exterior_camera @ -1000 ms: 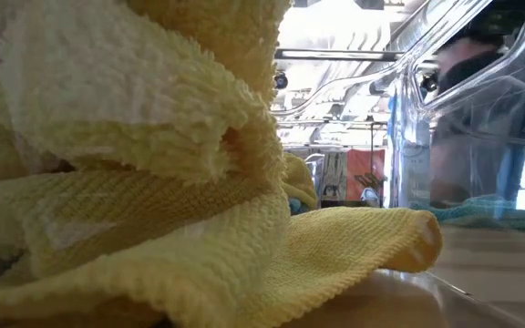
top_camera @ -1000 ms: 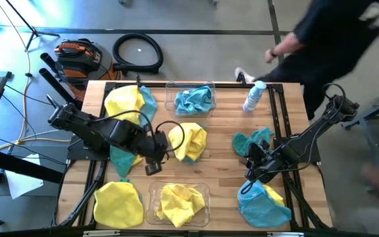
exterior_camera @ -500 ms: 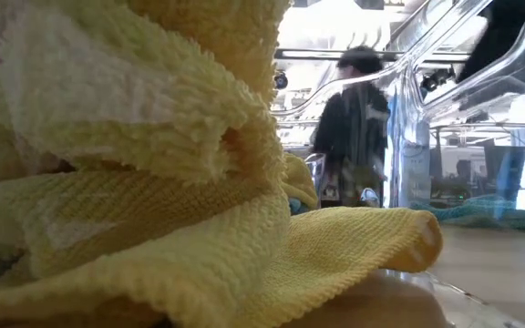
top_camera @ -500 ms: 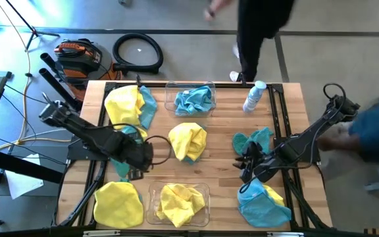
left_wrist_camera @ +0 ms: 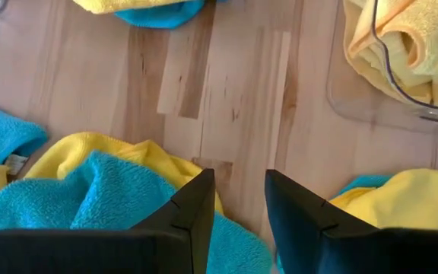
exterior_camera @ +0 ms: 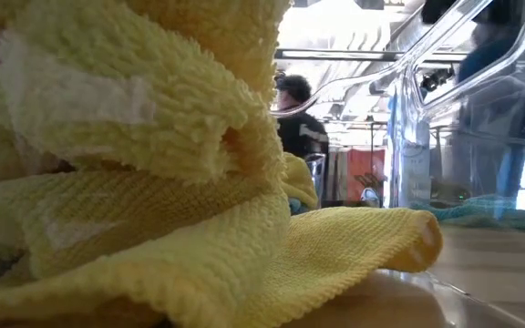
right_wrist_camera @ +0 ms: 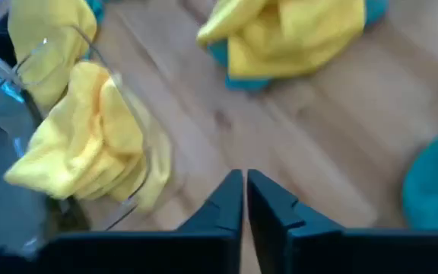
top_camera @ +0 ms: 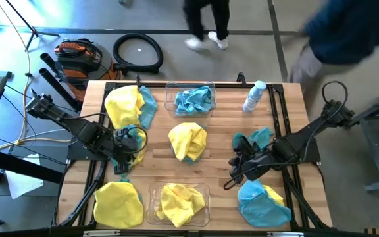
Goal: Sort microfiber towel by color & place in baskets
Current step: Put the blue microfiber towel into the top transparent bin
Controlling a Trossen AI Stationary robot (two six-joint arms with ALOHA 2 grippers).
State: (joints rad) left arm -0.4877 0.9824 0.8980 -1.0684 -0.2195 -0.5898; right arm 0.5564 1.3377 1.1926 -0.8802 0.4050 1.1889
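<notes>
from the high view i saw my left gripper (top_camera: 125, 164) well above the yellow-and-teal towel pile (top_camera: 127, 139) at the table's left side, its arm stretched in from the left edge. my right gripper (top_camera: 232, 176) hung over bare wood (top_camera: 219, 141) between the near basket (top_camera: 177, 203) and the teal towel (top_camera: 252, 140) on the right, its arm reaching in at a slant from the right edge. the far basket (top_camera: 190, 99) held teal cloth, the near one yellow cloth. loose piles lay around: a yellow-over-teal towel (top_camera: 187, 141) mid-table, a yellow one (top_camera: 118, 204) at the near left corner, a teal-and-yellow heap (top_camera: 263, 203) at the near right. a small bottle (top_camera: 253, 97) stood by the far edge.

the low view was filled with yellow towel (exterior_camera: 135, 164), with a clear basket wall (exterior_camera: 445, 109) to the right and a person (exterior_camera: 299, 118) in the room behind.

in the left wrist view my fingers (left_wrist_camera: 196, 213) stood parted with nothing between them, well above a teal towel (left_wrist_camera: 90, 202) lying on a yellow one.

in the right wrist view my fingers (right_wrist_camera: 223, 202) were pressed together, empty, above wood, with the yellow-filled basket (right_wrist_camera: 139, 160) beyond.
</notes>
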